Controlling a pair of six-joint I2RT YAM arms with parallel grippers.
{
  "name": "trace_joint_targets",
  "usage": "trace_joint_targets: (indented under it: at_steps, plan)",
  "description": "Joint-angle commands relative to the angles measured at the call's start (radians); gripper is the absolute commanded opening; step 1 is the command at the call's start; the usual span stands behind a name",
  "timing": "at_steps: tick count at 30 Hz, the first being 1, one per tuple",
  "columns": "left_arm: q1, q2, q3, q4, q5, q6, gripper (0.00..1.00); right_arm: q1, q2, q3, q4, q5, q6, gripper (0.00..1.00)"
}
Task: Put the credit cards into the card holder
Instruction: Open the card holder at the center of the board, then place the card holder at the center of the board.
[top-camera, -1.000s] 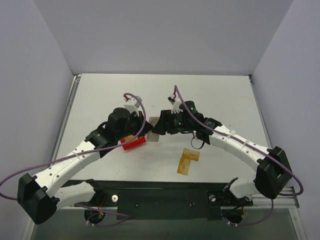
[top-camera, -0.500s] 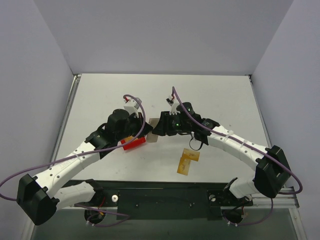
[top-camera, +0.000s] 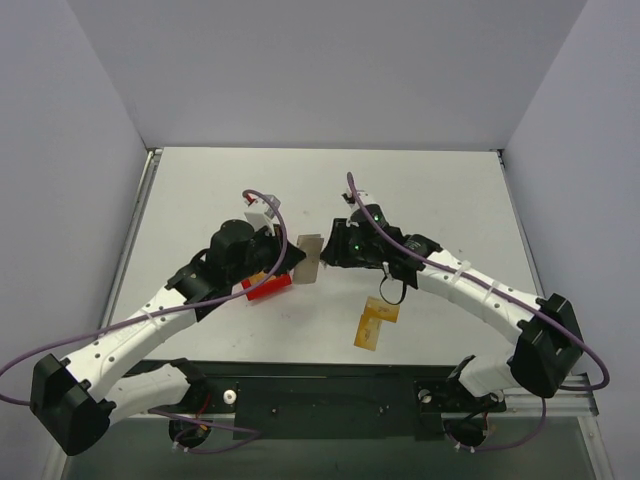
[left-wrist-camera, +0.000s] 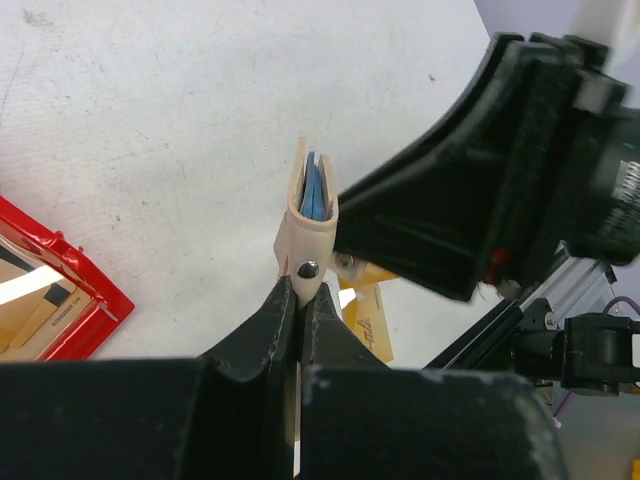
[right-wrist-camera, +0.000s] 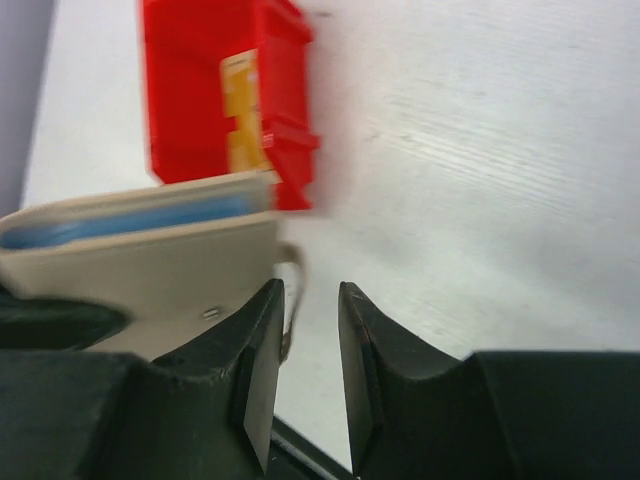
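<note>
The beige card holder stands on edge above the table, with its blue lining showing along the top. My left gripper is shut on its lower edge by the snap stud. My right gripper is just to the right of the holder, with its jaws open a narrow gap. The holder lies to the left of them, and its thin tab strap hangs loose at the left finger. Two orange-yellow credit cards lie overlapped on the table, and one also shows in the left wrist view.
A red plastic bin sits on the table under my left wrist and holds more orange cards. Its corner shows in the left wrist view. The black front rail runs along the near edge.
My right gripper has drawn back to the right, off the card holder, so the holder now shows between the two grippers. The left gripper still holds it.
</note>
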Motion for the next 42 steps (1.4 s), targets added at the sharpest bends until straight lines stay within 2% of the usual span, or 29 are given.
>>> trace_joint_targets:
  at_steps: [1,6,10,14,15,18,20,29,42]
  plan:
    - [-0.009,-0.063,0.025,0.038,0.013,-0.006,0.0,-0.032,-0.021,0.022,-0.172,0.304,-0.039,0.24]
    - [-0.009,-0.066,0.026,0.01,-0.025,0.003,0.0,-0.034,-0.056,0.008,-0.199,0.365,-0.056,0.23]
    - [-0.009,-0.054,0.031,-0.028,-0.051,0.006,0.0,-0.037,-0.182,-0.096,-0.056,0.315,-0.093,0.26]
    - [-0.006,-0.048,0.026,-0.026,-0.07,0.002,0.0,-0.069,-0.262,-0.156,0.074,0.189,-0.114,0.35]
    - [-0.006,-0.046,0.025,-0.023,-0.07,0.0,0.0,-0.07,-0.272,-0.164,0.106,0.089,-0.116,0.41]
    - [-0.004,-0.042,0.025,-0.017,-0.064,-0.003,0.0,-0.089,-0.26,-0.17,0.148,-0.059,-0.107,0.51]
    - [-0.006,-0.04,0.022,-0.011,-0.06,-0.006,0.0,-0.09,-0.239,-0.171,0.177,-0.126,-0.094,0.53]
    - [-0.006,-0.046,0.017,0.004,-0.033,-0.015,0.0,-0.09,-0.128,-0.161,0.237,-0.213,-0.038,0.51]
    - [-0.006,-0.048,0.009,0.016,-0.034,-0.02,0.0,-0.087,-0.058,-0.139,0.203,-0.197,-0.024,0.34]
